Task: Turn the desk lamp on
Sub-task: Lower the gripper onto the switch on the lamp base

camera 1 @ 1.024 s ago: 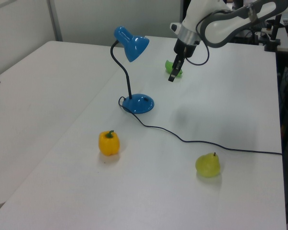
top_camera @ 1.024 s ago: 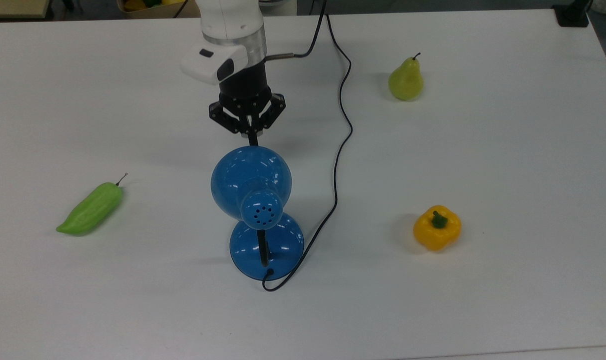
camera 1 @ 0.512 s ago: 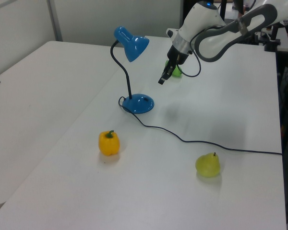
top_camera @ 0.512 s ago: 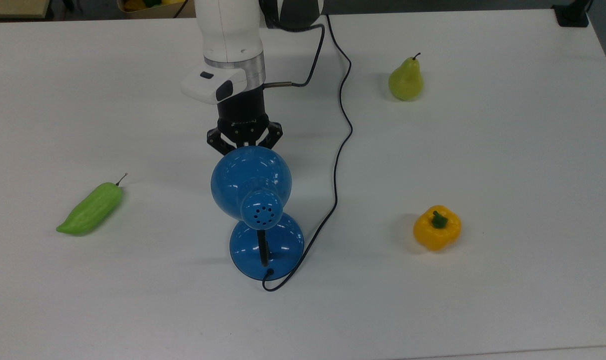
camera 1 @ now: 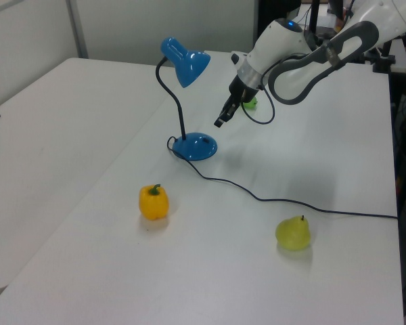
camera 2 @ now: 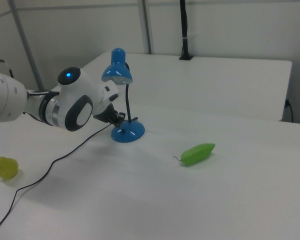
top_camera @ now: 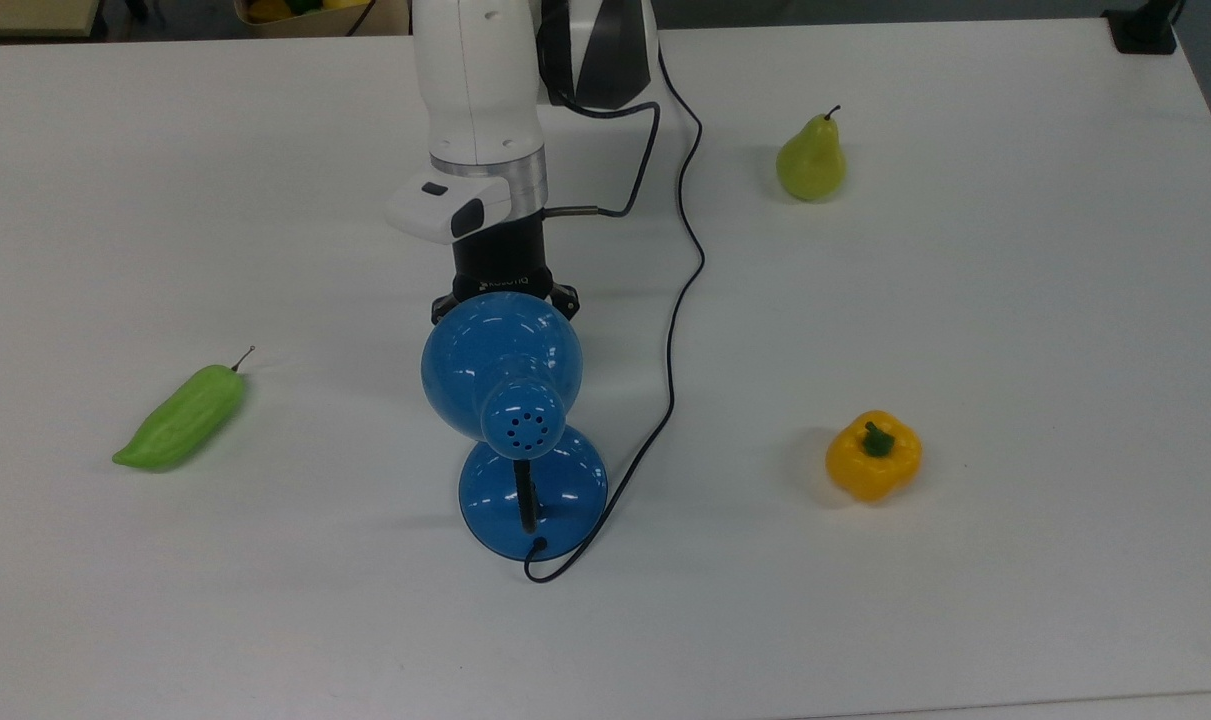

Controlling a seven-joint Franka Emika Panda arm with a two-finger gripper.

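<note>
The desk lamp is glossy blue, with a dome shade (top_camera: 502,368) pierced by vent holes, a black neck and a round base (top_camera: 533,495). No glow shows at the shade (camera 2: 117,71). Its thin black cord (top_camera: 681,300) runs from the base to the table's far edge. My gripper (camera 1: 219,122) is shut and empty. It hangs tilted above the table, just beyond the base (camera 1: 195,145) and below the shade (camera 1: 185,61). In the top view the shade covers the fingertips, and the black wrist (top_camera: 505,275) shows above it. In the right view the gripper (camera 2: 121,118) sits beside the neck.
A green pear (top_camera: 811,160) stands at the top view's upper right and a yellow bell pepper (top_camera: 873,455) at its lower right. A long green pepper (top_camera: 180,418) lies at the top view's left. The white table (top_camera: 1015,300) has free room around them.
The arm has come down and toward the lamp. The gripper's tips, once clear of the shade in the top view, now lie under its far rim. The lamp has not moved.
</note>
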